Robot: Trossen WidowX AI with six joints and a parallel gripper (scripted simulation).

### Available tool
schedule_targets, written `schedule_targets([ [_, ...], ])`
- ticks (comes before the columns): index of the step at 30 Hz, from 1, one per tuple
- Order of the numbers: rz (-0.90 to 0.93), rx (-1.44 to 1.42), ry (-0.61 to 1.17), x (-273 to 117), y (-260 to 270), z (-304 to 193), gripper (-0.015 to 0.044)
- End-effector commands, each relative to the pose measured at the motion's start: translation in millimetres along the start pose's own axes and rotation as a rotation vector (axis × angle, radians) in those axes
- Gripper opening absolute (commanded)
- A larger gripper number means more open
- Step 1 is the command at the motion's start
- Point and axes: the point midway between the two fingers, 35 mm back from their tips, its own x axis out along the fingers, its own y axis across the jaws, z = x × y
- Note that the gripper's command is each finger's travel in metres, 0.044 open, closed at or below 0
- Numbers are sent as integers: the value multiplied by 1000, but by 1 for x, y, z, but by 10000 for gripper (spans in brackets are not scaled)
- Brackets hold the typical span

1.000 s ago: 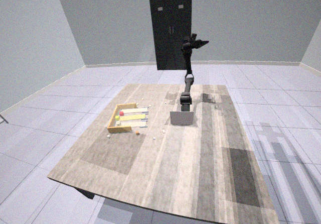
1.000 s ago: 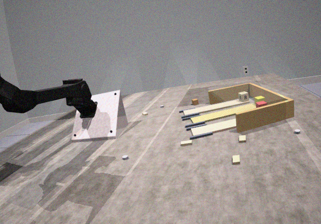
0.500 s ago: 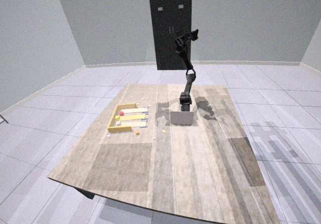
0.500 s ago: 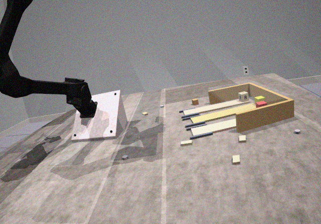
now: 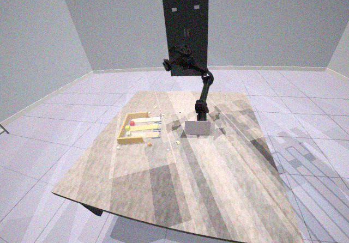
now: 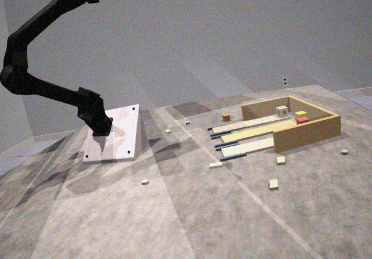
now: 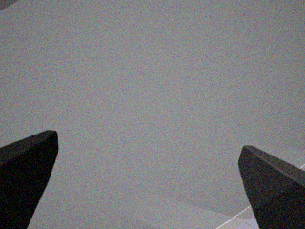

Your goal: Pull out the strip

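Only the exterior view resolves the letter on the labelled cube (image 6: 282, 111), which sits on the far end of the pale wood strip (image 6: 249, 123), deep inside the open-fronted wooden tray (image 6: 306, 133); in the top view the same cube (image 5: 128, 133) is a pale speck at the tray's closed end. Beside it a yellow cube (image 6: 300, 114) rests just beyond the yellow strip (image 6: 258, 130) and a red cube (image 6: 302, 119) sits at the far end of that same strip. In the exterior view the three strips lie parallel, long axes running from about 2 o'clock inside the tray to 8 o'clock, their free ends poking out of the open side between thin dark rails (image 6: 224, 133). The wrist view shows only the two dark fingers spread wide with nothing between them (just grey wall and a sliver of floor beyond). The top view places the gripper (image 5: 167, 64) high in the air, well apart from the tray, the arm rising from its white base plate (image 6: 115, 136). Small blocks lie scattered on the table (image 6: 180, 214).
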Motion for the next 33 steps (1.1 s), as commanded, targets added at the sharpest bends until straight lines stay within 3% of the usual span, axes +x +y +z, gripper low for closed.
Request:
schedule_targets([
  [1, -223, -57, 11, 11, -59, -20, 400],
  [11, -821, -226, 125, -15, -203, -80, 400],
  [22, -1490, -421, 423, -121, -307, -155, 400],
  [32, -1525, -432, 447, -128, -310, -159, 400],
  [33, -1525, -430, 449, -128, -311, -159, 374],
])
